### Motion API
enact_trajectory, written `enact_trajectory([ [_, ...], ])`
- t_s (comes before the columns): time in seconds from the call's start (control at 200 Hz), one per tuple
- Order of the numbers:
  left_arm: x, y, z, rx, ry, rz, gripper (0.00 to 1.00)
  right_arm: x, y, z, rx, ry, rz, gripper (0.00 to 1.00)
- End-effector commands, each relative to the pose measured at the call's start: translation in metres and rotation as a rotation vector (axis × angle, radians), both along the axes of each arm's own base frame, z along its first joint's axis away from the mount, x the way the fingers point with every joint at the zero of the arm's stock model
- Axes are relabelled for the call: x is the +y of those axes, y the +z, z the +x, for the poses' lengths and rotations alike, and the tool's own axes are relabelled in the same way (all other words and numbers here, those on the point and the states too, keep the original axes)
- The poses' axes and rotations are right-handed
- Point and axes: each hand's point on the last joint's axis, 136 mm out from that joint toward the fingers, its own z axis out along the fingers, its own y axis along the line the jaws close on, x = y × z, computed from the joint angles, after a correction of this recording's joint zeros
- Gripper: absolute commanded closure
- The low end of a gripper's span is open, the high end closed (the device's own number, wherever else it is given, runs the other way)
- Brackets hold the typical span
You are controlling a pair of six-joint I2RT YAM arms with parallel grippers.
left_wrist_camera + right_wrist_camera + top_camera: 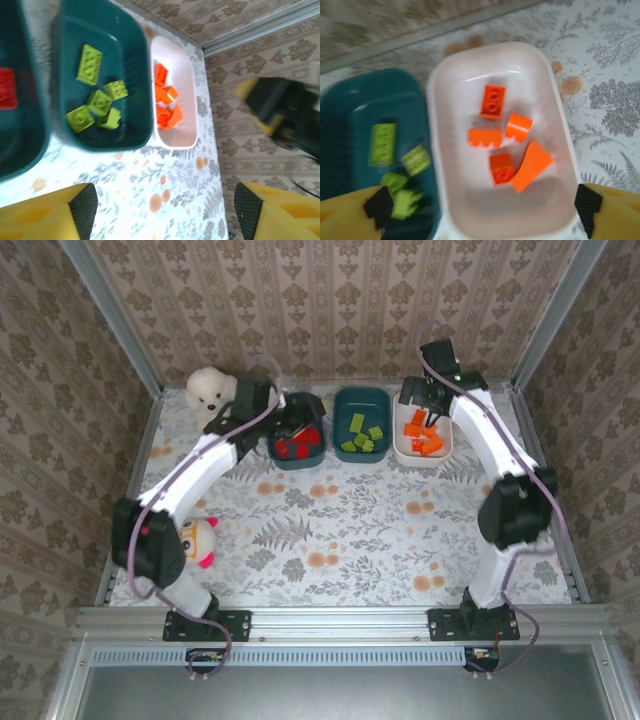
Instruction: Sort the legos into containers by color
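Both wide and empty: right pincer point(483, 205) above white tub point(560, 125) of orange bricks point(492, 101), left pincer point(165, 206) over left teal tub point(298, 465).

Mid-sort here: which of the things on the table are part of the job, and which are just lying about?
Part of the job:
- red legos in the left teal tub
- green legos in the middle teal tub
- orange legos in the white tub

Just lying about:
- white plush dog, far left corner
- doll toy, beside the left arm
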Motion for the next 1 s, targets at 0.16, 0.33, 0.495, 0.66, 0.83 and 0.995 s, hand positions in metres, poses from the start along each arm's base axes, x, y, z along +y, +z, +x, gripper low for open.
enact_trajectory([
  [0.16,0.112,-0.050,-0.077,0.060,0.193,0.306,0.00,0.025,0.021,-0.132,-0.160,0.080,-0.069,0.00],
  [0.33,0.202,-0.072,-0.095,0.087,0.414,0.642,0.00,-0.055,0.001,-0.195,-0.155,-0.197,-0.205,0.00],
  [0.495,0.291,-0.083,-0.094,0.051,0.681,1.096,0.00,-0.085,-0.027,-0.195,-0.407,-0.194,-0.272,0.00],
  [0.66,0.303,-0.108,-0.066,-0.151,0.585,1.271,0.00,-0.096,-0.085,-0.189,-0.358,-0.154,-0.360,0.00],
  [0.83,0.303,-0.148,-0.044,-0.183,0.494,1.155,0.00,-0.081,-0.117,-0.158,-0.310,-0.027,-0.362,0.00],
  [0.995,0.301,-0.165,-0.014,-0.240,0.482,1.059,0.00,-0.080,-0.128,-0.118,-0.309,0.016,-0.334,0.00],
])
